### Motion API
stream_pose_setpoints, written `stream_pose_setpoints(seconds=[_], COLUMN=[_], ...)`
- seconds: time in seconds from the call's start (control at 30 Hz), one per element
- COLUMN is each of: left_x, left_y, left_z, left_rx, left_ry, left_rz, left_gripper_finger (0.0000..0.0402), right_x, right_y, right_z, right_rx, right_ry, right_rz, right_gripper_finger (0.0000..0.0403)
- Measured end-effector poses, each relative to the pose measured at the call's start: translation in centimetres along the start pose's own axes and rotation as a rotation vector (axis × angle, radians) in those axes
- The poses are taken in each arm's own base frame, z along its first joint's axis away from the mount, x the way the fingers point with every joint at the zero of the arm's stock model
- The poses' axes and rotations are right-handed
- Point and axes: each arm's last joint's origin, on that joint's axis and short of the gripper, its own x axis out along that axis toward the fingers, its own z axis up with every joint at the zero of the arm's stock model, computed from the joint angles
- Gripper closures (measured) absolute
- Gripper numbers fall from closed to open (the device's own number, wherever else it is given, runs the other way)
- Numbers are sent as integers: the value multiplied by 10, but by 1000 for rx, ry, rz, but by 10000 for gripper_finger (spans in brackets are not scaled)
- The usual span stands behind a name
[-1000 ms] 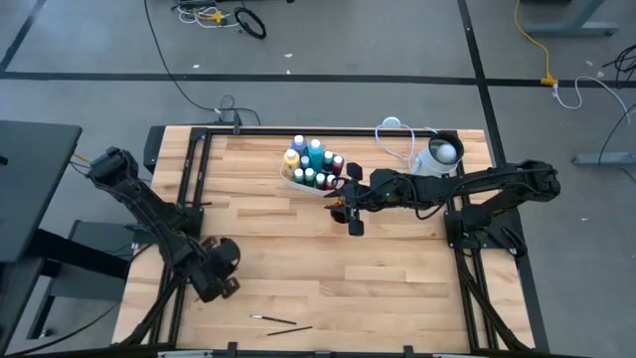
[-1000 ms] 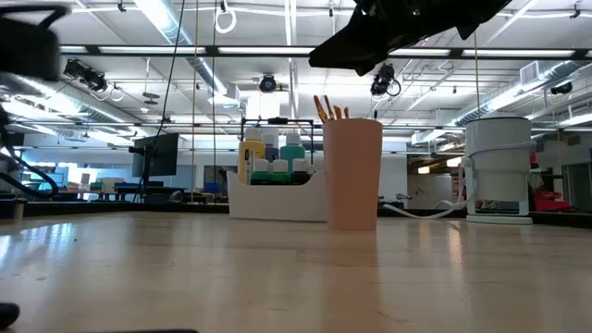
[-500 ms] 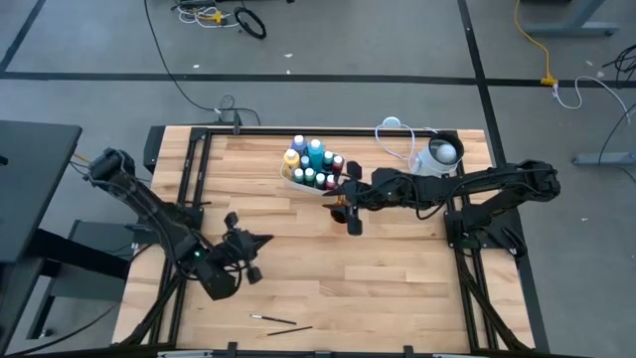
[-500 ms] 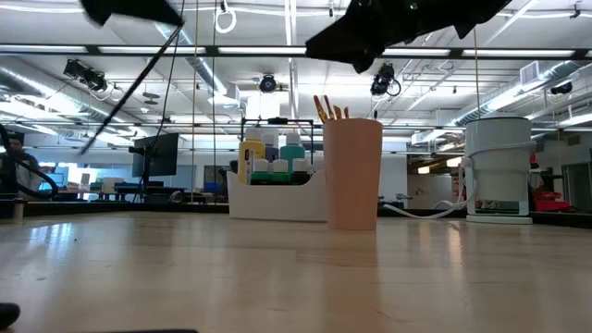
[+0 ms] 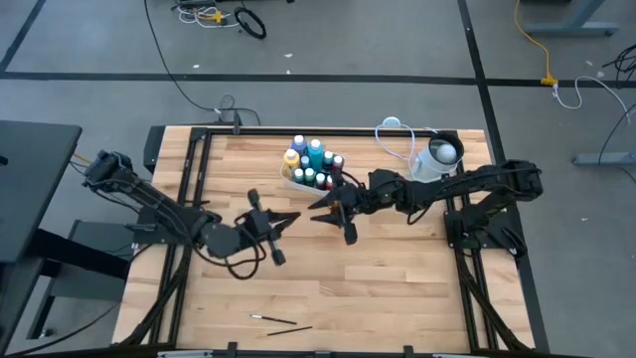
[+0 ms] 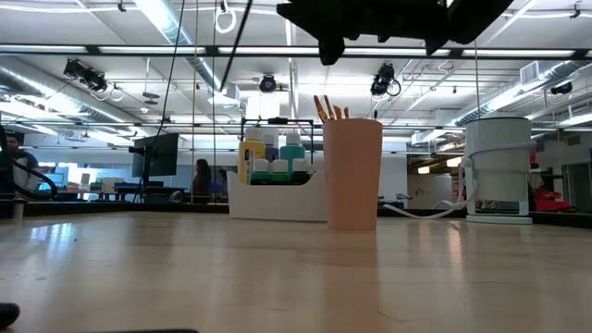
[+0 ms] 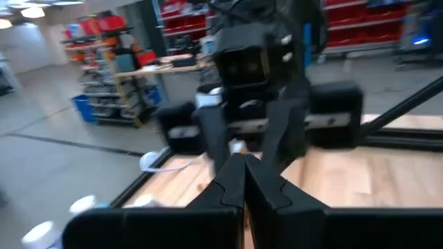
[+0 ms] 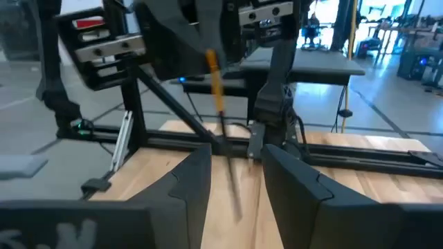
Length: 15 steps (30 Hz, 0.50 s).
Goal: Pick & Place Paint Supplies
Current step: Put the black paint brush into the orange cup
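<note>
Wooden counter [image 5: 397, 268] mid-frame: left gripper [image 5: 291, 218] reaches across, fingers clenched on an orange-handled brush [image 8: 216, 81], meeting the right gripper [image 5: 320, 212], fingers spread around the brush. Bottles [image 5: 313, 164] sit in the white caddy [image 6: 277, 197] behind; two brushes [image 5: 280, 324] lie near the front edge.

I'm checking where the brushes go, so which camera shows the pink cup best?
The low view: the pink cup stands upright, side-on and unblocked, with brush tips above its rim. In the high view the right arm hides nearly all of it. Neither wrist view shows it.
</note>
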Motion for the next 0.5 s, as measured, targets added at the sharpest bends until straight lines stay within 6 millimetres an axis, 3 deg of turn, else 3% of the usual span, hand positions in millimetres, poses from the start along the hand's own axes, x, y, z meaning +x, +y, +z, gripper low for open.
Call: stream_pose_setpoints(seconds=[0.5], left_x=[39], left_y=[29], left_z=[5], left_rx=[-19], left_ry=[-39], left_rz=[-71], left_gripper_finger=[399], right_x=[3], right_y=[-1], right_z=[2], right_rx=[-25], right_ry=[-65], right_rz=[-4], right_gripper_finger=[268])
